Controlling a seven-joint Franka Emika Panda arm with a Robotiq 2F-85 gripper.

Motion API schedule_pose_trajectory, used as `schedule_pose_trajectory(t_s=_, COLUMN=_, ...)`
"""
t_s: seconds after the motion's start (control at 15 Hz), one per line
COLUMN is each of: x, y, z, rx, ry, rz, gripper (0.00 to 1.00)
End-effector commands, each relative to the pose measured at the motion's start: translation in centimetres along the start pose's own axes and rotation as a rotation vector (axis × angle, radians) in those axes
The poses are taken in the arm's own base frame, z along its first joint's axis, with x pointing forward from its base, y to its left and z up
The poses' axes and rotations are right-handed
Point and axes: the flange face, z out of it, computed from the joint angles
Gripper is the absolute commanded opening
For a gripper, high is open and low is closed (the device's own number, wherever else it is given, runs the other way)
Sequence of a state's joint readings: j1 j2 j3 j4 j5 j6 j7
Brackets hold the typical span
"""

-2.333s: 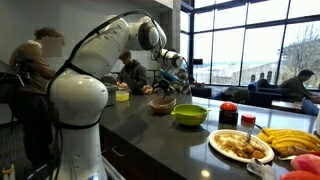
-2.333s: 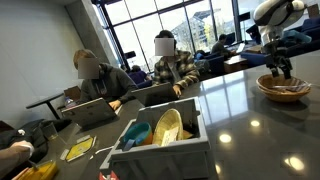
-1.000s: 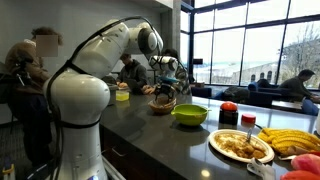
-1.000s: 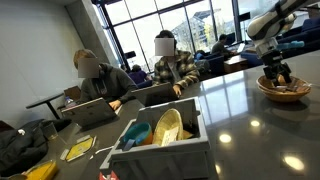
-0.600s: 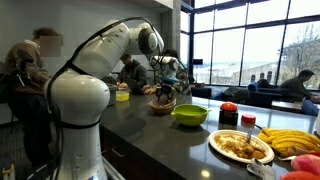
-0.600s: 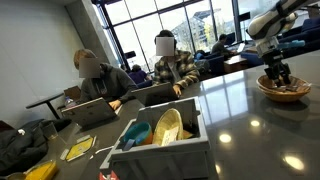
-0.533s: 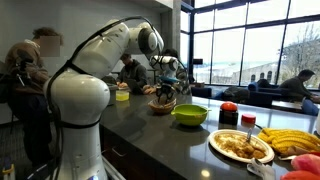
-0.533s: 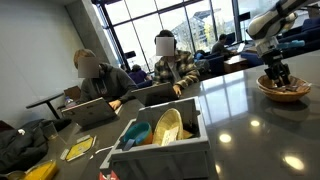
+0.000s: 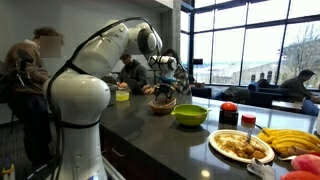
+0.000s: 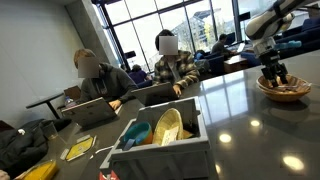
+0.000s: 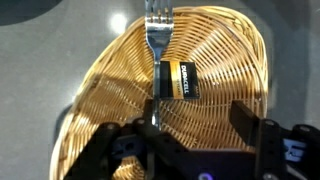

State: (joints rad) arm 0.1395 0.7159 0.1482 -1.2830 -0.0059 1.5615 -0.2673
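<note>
The gripper [image 11: 176, 128] hung open at the near edge of the wrist view. Its two dark fingers [image 11: 252, 130] were spread well apart and gripped nothing. Below them sat a shallow, oval wicker basket [image 11: 100, 90] of pale straw weave on the glossy grey counter [image 11: 40, 40]. A metal fork [image 11: 156, 40] lay along the basket's length, with its handle end between the fingers and its tines toward the far rim. A black-and-copper Duracell battery [image 11: 178, 80] lay crosswise against the fork's handle. Whether it rested on the handle or just beside it could not be told.

In an exterior view the white arm [image 9: 110, 45] rose from its bulky base, arched over and reached away along the counter. The wrist was bent so the gripper [image 9: 165, 88] pointed down at a slant into the basket [image 9: 162, 104]. Seen from another side in an exterior view, the fingertips stood just above the basket's rim [image 10: 283, 92].

Closer along the counter were a plate of food [image 9: 240, 147] and bananas [image 9: 292, 141], then a green bowl [image 9: 190, 115] near the basket. A grey bin [image 10: 165, 152] stood well apart from it. Seated people [image 10: 170, 65] were beyond.
</note>
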Motion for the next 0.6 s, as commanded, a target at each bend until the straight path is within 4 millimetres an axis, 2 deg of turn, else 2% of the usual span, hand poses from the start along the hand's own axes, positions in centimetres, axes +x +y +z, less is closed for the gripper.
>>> schedule_pose_trajectory(t_s=0.0, x=0.5, y=0.4, z=0.7, rx=0.040, ry=-0.008, rz=0.004, gripper=1.00)
schedule_pose_trajectory(t_s=0.33, x=1.1, y=1.1, z=2.5, rx=0.065, ry=-0.029, rz=0.016, gripper=1.00)
schedule_pose_trajectory(t_s=0.4, x=1.3, y=1.1, z=2.5, rx=0.064, ry=-0.023, rz=0.010, gripper=0.75)
schedule_pose_trajectory(t_s=0.53, x=1.4, y=1.0, z=2.5, rx=0.060, ry=-0.022, rz=0.002, gripper=0.69)
